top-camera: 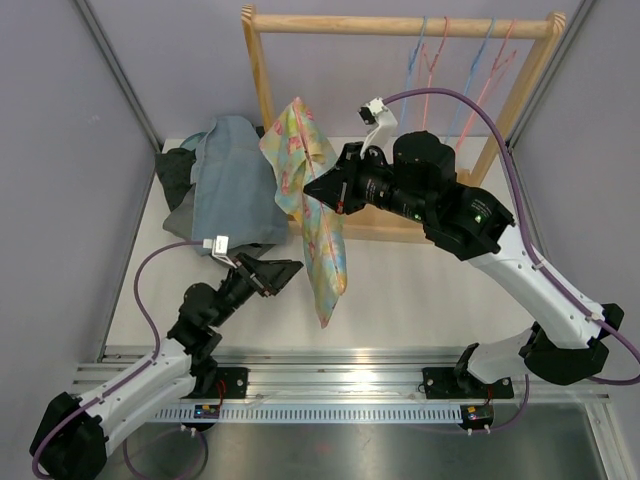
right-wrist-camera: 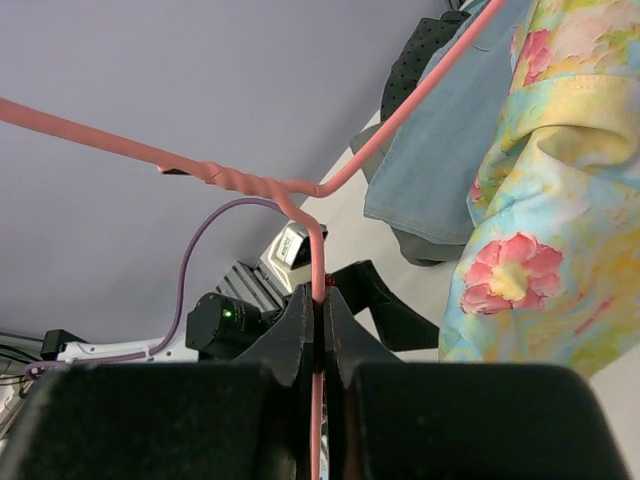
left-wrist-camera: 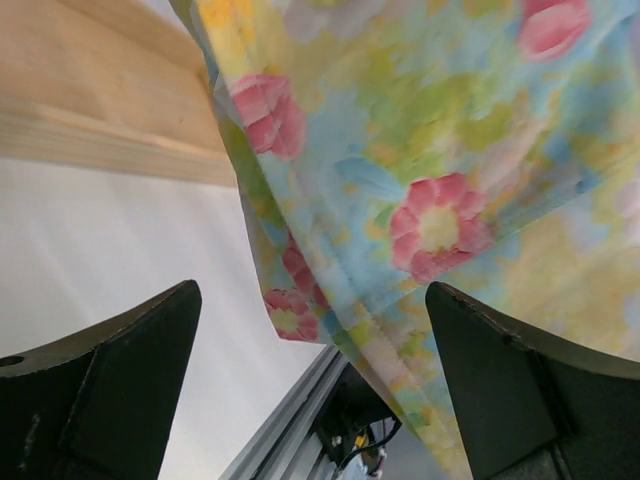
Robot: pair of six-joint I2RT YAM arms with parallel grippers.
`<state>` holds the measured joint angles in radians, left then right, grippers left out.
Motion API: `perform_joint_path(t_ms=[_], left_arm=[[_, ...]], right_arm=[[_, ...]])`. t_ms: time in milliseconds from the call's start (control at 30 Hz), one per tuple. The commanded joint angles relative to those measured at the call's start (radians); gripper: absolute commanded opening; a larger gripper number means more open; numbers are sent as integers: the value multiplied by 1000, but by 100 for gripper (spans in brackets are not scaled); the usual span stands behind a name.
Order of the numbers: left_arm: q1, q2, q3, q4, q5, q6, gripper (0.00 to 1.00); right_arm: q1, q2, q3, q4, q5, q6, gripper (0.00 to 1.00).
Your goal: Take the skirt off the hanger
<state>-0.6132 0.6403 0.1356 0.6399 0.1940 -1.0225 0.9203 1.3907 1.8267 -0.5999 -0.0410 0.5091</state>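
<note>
Right wrist alone shows right gripper [right-wrist-camera: 318, 305] pinching hanger [right-wrist-camera: 245, 181] — overhead, left gripper [top-camera: 277, 273] spread beside skirt [top-camera: 326, 248].

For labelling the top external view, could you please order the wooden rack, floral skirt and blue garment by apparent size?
1. wooden rack, clearly the largest.
2. floral skirt and blue garment look alike; the skirt hangs raised, probably nearer the camera, so I will not rank them.

The white table [top-camera: 420, 290] carries a heap of clothes [top-camera: 225, 180] on its far left corner, pale blue cloth lying over something dark and something grey; a wooden rack [top-camera: 400, 25] stands on it along the far side, just beside the heap; a metal rail [top-camera: 340, 385] borders its near edge.
</note>
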Motion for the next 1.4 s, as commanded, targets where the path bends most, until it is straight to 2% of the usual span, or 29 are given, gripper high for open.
perform_joint_path(t_ms=[0,133,400,600,767,967,1067,1233,1367], left_arm=[[-3,-31,-5,138,-61,-63,99],[-5,-19,16,158,-47,-86,99],[-19,117,-7,296,-45,-125,99],[-37,145,21,310,-91,-125,99],[-37,122,120,209,-120,-87,86],[-37,215,183,251,-91,-86,86],[-51,263,167,305,-85,-111,87],[-69,249,136,305,-100,-108,92],[-155,141,153,132,-166,-8,97]], right_arm=[[6,-27,49,75,29,-21,0],[5,-36,33,86,36,-21,0],[6,-30,54,107,64,-18,0],[6,-7,71,117,50,-7,0],[6,-19,8,140,49,8,0],[5,-45,-35,166,59,20,0],[5,-41,-23,164,64,14,0],[6,-29,5,172,76,2,0],[6,13,78,140,112,-38,0]])
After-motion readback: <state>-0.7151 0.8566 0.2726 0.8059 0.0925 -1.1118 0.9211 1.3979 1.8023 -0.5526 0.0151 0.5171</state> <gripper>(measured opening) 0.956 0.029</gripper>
